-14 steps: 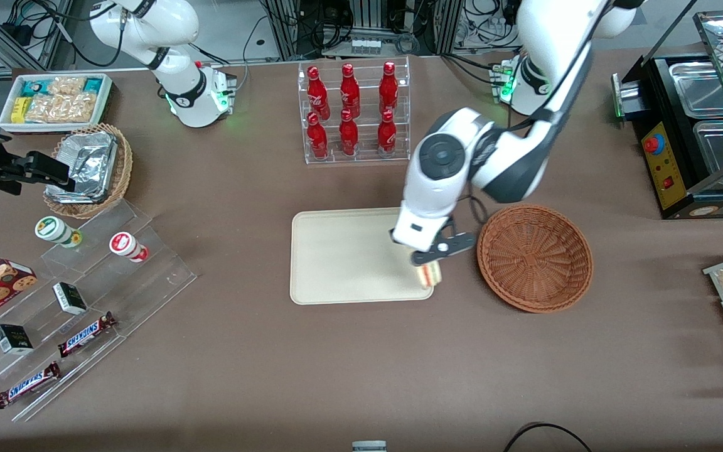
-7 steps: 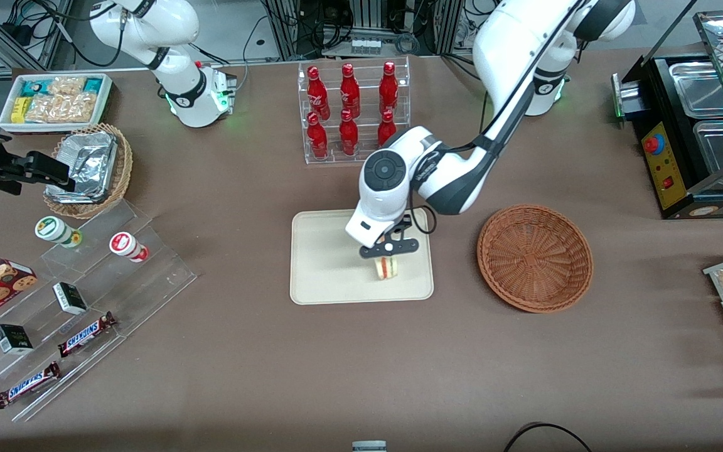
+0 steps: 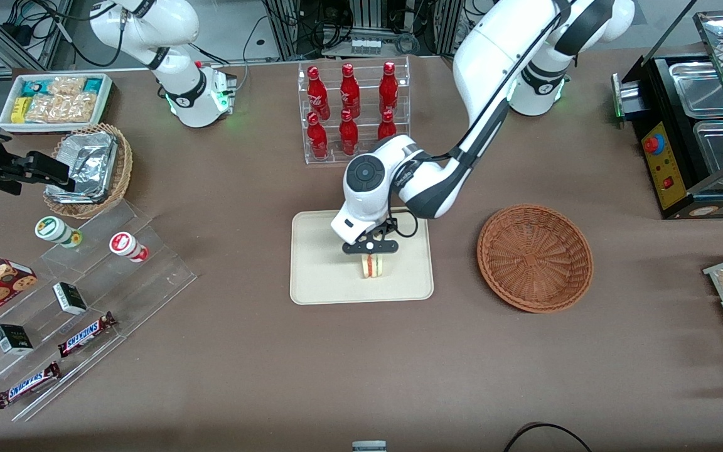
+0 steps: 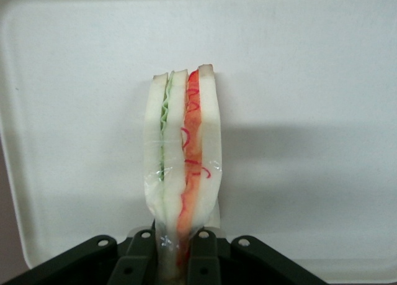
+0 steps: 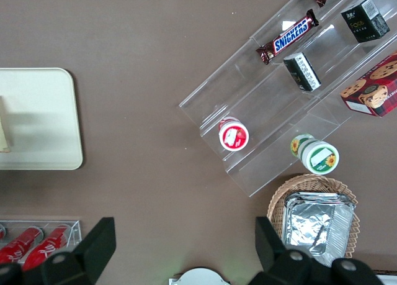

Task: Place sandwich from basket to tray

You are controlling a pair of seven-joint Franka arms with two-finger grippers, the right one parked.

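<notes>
Gripper: the gripper [image 3: 371, 248] hung over the tray's middle, clamped narrow on the sandwich; in the wrist view its black fingers [image 4: 203, 251] pinched the wedge's near end.
Sandwich: the sandwich [image 3: 373, 266] stood on edge over the tray [image 3: 317, 263], directly below the gripper and nearer the front camera than the arm's wrist; whether it touched the tray was not clear.
Axis: in the wrist view the sandwich [image 4: 182, 161] ran lengthwise straight away from the gripper [image 4: 180, 254], layers upright, green filling on one side, red-orange on the other.
Hidden: the gripped end was covered by the fingers; the arm's wrist hid part of the tray's edge farthest from the front camera; a clear wrap showed on the wedge.
Basket: the basket [image 3: 535, 257] sat beside the tray on the tabletop [image 3: 361, 351], toward the working arm's end.
Writing: two bars [image 3: 85, 334] on the clear stand toward the parked arm's end read "SNICKERS"; the red bottles' [image 3: 349, 110] labels were too small to read.
</notes>
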